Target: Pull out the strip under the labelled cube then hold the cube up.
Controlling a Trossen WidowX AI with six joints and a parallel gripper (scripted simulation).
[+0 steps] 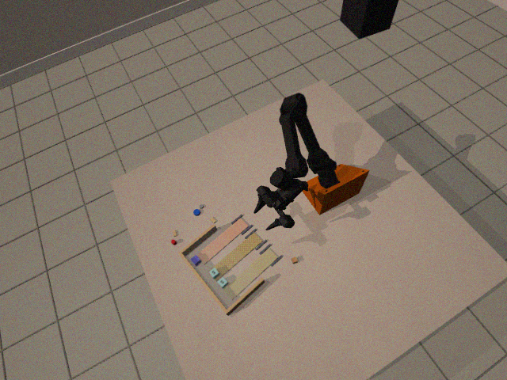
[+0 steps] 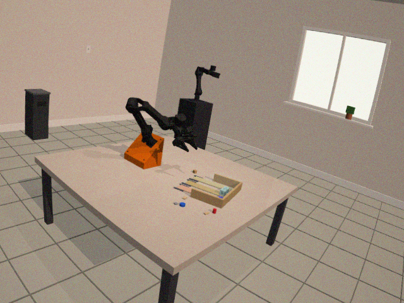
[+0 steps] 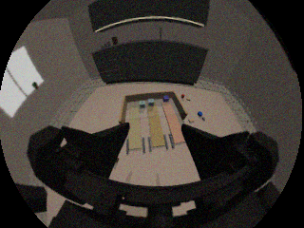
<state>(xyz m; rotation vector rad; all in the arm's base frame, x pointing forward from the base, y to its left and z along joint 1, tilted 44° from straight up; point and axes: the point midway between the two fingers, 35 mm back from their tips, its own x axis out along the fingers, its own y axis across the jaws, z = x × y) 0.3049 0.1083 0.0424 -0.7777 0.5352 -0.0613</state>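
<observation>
My gripper is open and empty, above the table short of the strips' near ends. A three-sided wooden tray has its open side towards the arm. A salmon strip, a patterned yellow strip and a pale yellow strip run into it, between dark rails. Two pale teal cubes with dark marks, one at the patterned strip's far end, the other beside it towards the pale strip; marks unreadable. A purple cube is by the salmon strip's far end.
A blue disc, a red cylinder and small beige pieces lie outside the salmon side. A small brown block lies off the pale strip's side. The arm stands on an orange base.
</observation>
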